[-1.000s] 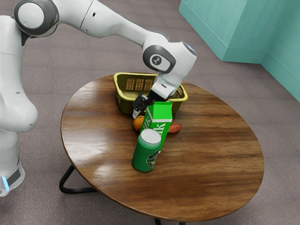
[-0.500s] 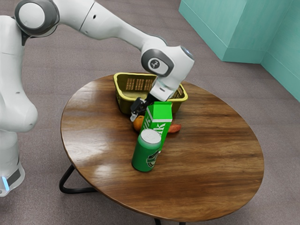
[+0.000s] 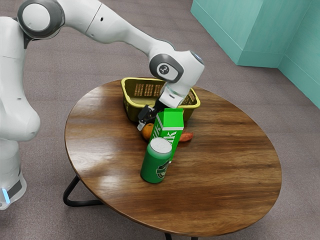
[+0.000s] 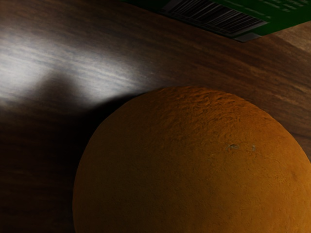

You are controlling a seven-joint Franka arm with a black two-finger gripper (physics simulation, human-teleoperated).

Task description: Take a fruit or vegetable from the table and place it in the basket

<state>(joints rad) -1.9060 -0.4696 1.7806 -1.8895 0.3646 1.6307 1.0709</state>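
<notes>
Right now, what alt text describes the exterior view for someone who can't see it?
A white robot arm reaches toward an orange beside a green milk carton on a round wooden table. A green can stands in front, a reddish item lies partly hidden, and a yellow basket sits beyond.

The white arm (image 3: 117, 22) slopes down from the exterior view's upper left; its wrist (image 3: 186, 75) is tilted; below it, the black jaws slant down toward that view's left, partly hidden.
</notes>
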